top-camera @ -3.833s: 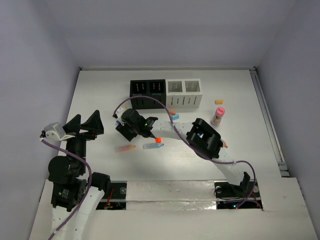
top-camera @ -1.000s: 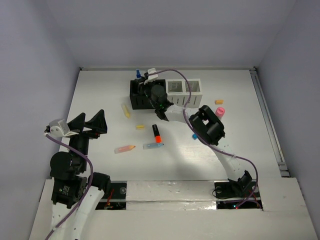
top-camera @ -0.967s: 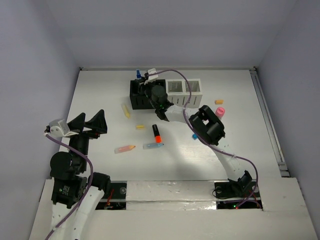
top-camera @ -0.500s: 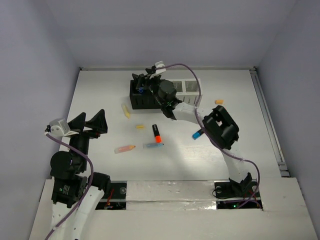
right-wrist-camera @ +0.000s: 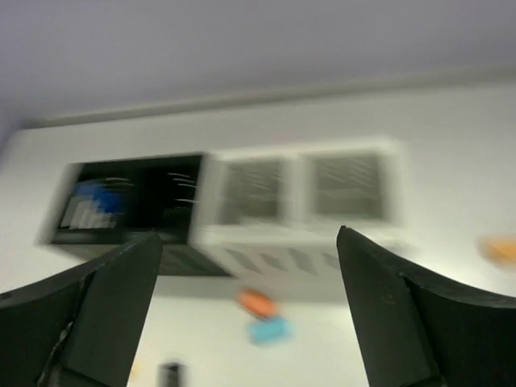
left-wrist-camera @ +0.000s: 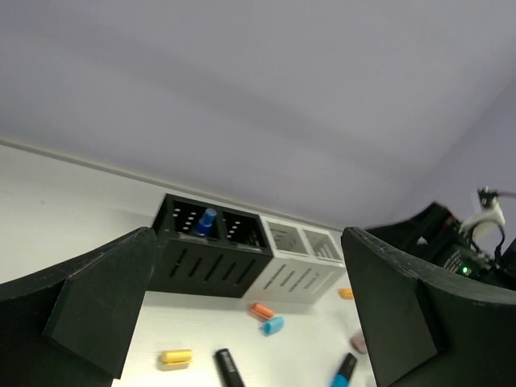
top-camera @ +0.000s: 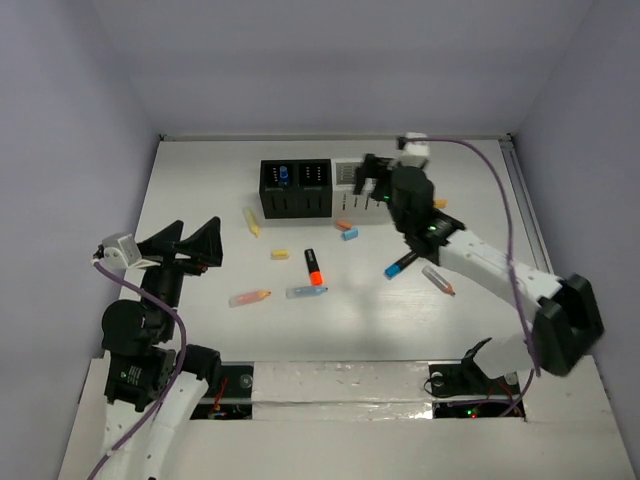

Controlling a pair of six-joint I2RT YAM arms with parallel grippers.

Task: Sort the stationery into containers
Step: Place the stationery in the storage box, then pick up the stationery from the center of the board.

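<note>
The containers are two black cubes and two white ones joined in a row at the back. A blue marker stands in the leftmost black cube. My right gripper hovers open and empty over the white cubes. My left gripper is open and empty, raised at the near left. Stationery lies loose on the table: an orange bit, a blue bit, a black-and-orange highlighter, a blue pen, two yellow pieces and an orange crayon.
A grey pen lies right of the blue pen, under my right arm. A pale blue pen rests beside the crayon. A small orange piece sits right of the white cubes. The right wrist view is blurred by motion.
My right gripper let the blue marker go into the leftmost black cube, opened, and swung right over the white cubes. My left gripper stayed open.
</note>
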